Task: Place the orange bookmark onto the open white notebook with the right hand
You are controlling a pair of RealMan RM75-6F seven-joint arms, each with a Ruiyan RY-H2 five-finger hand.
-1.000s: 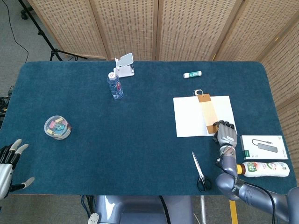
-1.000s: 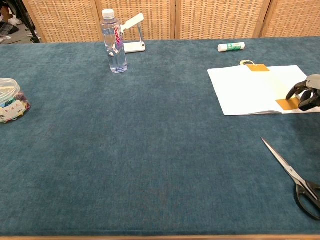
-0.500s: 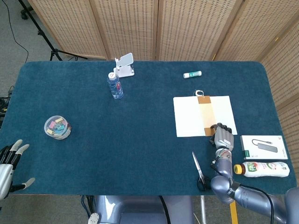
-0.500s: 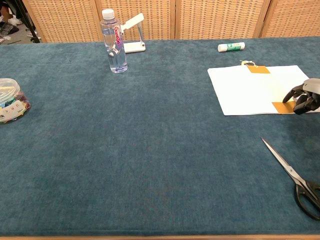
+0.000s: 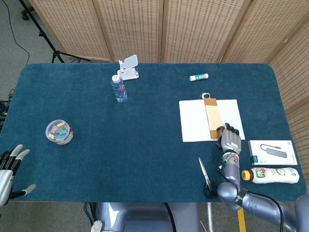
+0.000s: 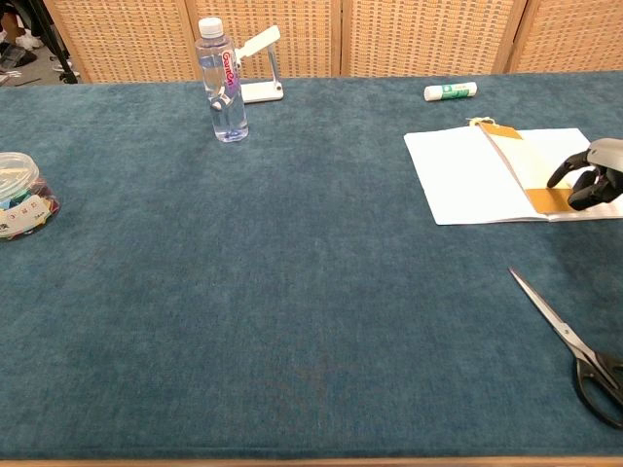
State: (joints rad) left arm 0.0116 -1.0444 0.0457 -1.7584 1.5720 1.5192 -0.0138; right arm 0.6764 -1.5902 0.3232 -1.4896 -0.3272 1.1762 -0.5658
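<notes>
The open white notebook (image 5: pixel 193 121) (image 6: pixel 458 175) lies on the blue cloth at the right. The orange bookmark (image 5: pixel 211 118) (image 6: pixel 516 165) rests lengthwise across it, its tagged end at the far edge, the strip slanting slightly. My right hand (image 5: pixel 230 140) (image 6: pixel 592 175) sits at the notebook's near right corner and its fingertips hold the bookmark's near end. My left hand (image 5: pixel 9 169) hangs off the table's near left corner, fingers spread and holding nothing; the chest view does not show it.
Scissors (image 5: pixel 206 178) (image 6: pixel 574 350) lie just in front of the notebook. A white box (image 5: pixel 273 152) and a drink bottle (image 5: pixel 270 175) sit beside my right arm. A glue stick (image 5: pixel 199 77), water bottle (image 5: pixel 119 88), phone stand (image 5: pixel 129 66) and clip jar (image 5: pixel 60 132) stand further off.
My right hand has shifted a little to the left with the bookmark's near end. The left hand is still.
</notes>
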